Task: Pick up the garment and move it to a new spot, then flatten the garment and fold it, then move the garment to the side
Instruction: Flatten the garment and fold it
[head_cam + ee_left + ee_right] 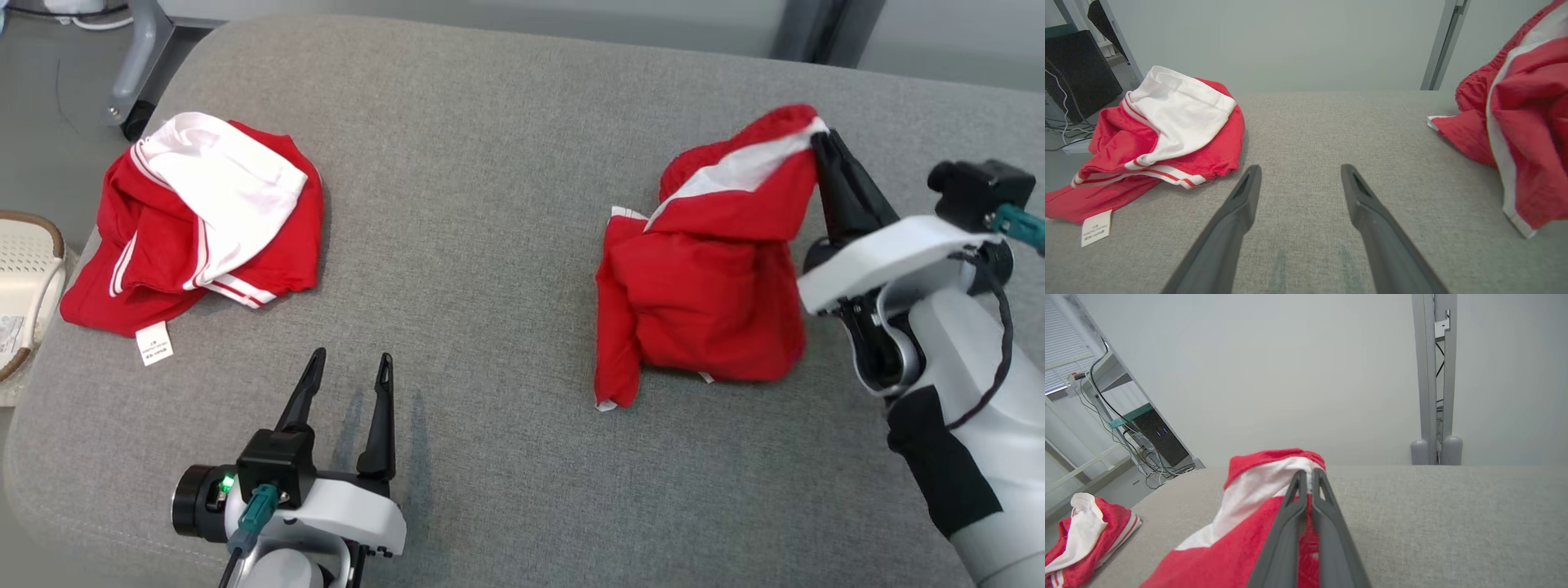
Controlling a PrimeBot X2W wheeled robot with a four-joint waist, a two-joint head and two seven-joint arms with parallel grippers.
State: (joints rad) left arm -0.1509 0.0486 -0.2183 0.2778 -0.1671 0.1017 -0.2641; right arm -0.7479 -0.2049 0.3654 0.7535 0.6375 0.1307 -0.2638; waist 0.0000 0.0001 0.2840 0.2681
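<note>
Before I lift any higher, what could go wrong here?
The right gripper pinches just a thin edge of the held garment, so it may slip free under its weight. Most of that garment sits bunched on the table and could drag or unfold unevenly. The other garment lies at the table's left edge; a sweep by the open left gripper could knock it off.

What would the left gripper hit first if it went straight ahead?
Probably nothing: the left gripper points along bare grey cushion, passing between the crumpled garment and the lifted garment, though depth is uncertain.
</note>
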